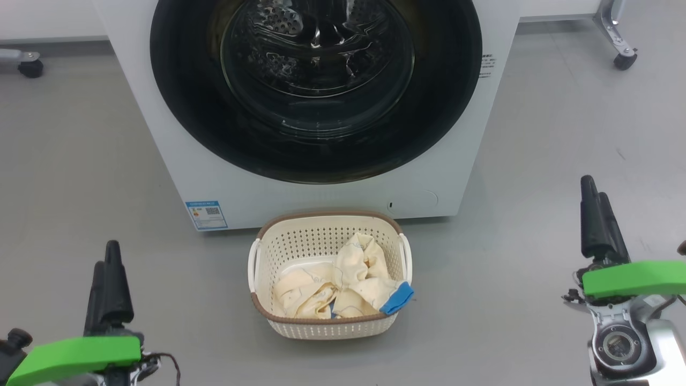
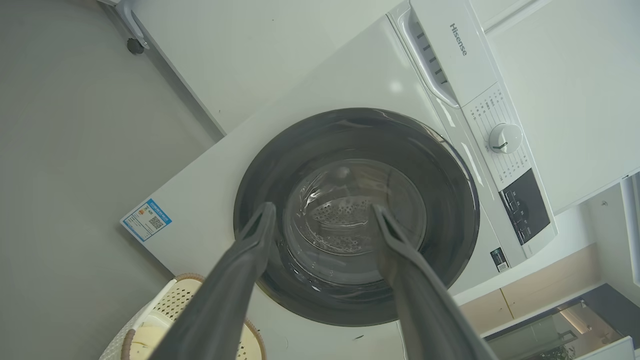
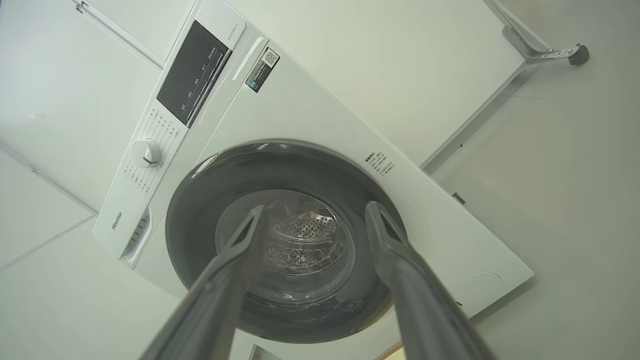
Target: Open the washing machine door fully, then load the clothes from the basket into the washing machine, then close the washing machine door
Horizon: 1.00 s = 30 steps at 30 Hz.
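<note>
Left gripper (image 1: 106, 257) is hanging at lower left, fingers spread wide with nothing between them. Right gripper (image 1: 595, 188) is doing the same at lower right, also apart and empty. Both are pointing at the washer (image 1: 321, 201) from well back, touching nothing.

I am reading the door (image 1: 316, 91) as shut: its black frame is lying flush against the white front, with the glass bowl bulging at centre. I am expecting it to be stiff and fairly heavy, with a latch needing a firm pull. The glossy frame is looking slippery, so I am favouring a finger hooked behind an edge over a pinch on the face. I cannot make out a handle or recess, nor which side is hinged.

The basket (image 1: 329, 215) is sitting on the floor (image 1: 80, 177) just in front of the washer, between the grippers. The clothes (image 1: 343, 284) are lying crumpled inside, a blue trim patch (image 1: 397, 298) drooping over the near right rim. I am judging them soft, light and floppy; pinching a raised fold looks best, though pieces may be trailing.
</note>
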Available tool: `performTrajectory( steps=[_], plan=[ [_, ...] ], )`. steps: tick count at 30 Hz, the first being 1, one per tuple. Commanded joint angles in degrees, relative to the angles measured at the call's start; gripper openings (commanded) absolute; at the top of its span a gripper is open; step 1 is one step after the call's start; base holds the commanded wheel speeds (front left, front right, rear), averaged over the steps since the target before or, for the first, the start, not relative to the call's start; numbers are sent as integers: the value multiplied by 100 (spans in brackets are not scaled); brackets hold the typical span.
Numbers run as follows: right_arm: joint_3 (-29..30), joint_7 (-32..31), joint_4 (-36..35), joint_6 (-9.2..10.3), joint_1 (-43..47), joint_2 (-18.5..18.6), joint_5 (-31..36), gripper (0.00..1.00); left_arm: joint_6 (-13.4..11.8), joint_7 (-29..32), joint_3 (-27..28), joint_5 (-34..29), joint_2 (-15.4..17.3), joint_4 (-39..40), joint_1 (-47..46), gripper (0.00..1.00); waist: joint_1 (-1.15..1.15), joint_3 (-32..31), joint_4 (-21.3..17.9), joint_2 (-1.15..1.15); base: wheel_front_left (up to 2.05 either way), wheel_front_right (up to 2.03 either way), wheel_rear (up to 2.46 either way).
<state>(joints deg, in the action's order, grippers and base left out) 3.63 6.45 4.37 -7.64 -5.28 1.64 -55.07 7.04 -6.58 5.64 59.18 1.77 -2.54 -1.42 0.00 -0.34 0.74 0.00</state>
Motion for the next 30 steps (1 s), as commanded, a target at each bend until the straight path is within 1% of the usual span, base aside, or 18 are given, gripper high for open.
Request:
performTrajectory(
  steps=[1, 7, 15, 25, 30],
  plan=[
    [-100, 76, -251, 9, -368, 99, 211, 100, 28, -66, 124, -228, 84, 272, -313, 100, 0, 3, 5, 0, 0, 0, 0],
    [-242, 178, -164, 10, -371, 102, 911, 100, 30, -167, 69, -1000, 93, 278, -288, 100, 0, 6, 20, 0, 0, 0, 0],
    [-343, 313, 121, 11, -394, 107, 1829, 100, 33, -302, -118, -2169, 223, 165, -241, 100, 0, -9, 17, 0, 0, 0, 0],
    [-444, 481, 265, 12, -449, 112, 2862, 100, 37, -470, -276, -3176, 324, 40, -189, 100, 0, 3, -8, 0, 0, 0, 0],
    [-533, 566, 487, 13, -467, 114, 3309, 100, 39, -555, -353, -3676, 382, -149, -171, 100, 0, 13, -20, 0, 0, 0, 0]
  ],
)
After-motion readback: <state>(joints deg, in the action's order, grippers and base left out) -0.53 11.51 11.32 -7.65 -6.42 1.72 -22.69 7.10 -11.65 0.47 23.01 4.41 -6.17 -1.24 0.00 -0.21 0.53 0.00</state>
